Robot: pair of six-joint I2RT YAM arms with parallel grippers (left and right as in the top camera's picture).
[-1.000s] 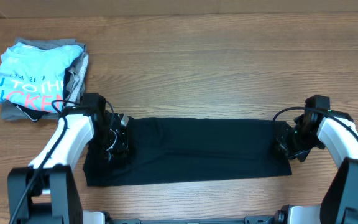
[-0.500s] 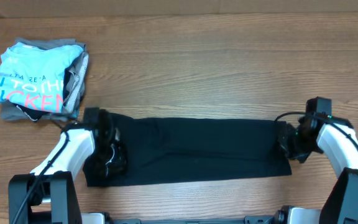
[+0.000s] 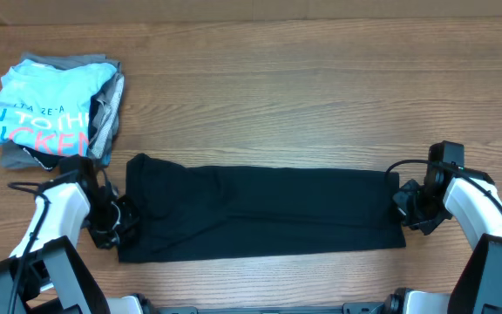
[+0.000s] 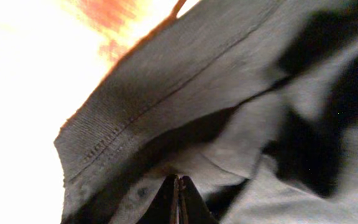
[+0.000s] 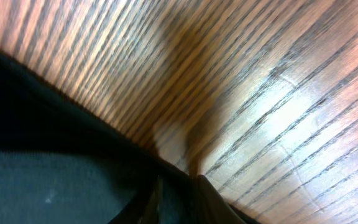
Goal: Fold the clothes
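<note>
The clothes, a black T-shirt (image 3: 260, 214), lie folded into a long strip across the front of the table. My left gripper (image 3: 113, 231) sits at the strip's left edge, near the front corner. In the left wrist view its jaws (image 4: 178, 182) are shut, with wrinkled fabric and a stitched hem (image 4: 123, 124) bunched right at the tips. My right gripper (image 3: 405, 208) is at the strip's right edge. In the right wrist view it (image 5: 182, 196) is slightly open at the shirt's edge (image 5: 42, 155), with black cloth between its fingers.
At the back left sits a pile with a light blue shirt with lettering (image 3: 42, 118) on top of grey folded garments (image 3: 110, 105). Bare wooden table (image 3: 321, 96) stretches behind the black strip. The table's front edge is just below both arms.
My left gripper has moved left and forward, off the top of the shirt's left end to its edge, and its jaws have closed. The right gripper has shifted slightly right.
</note>
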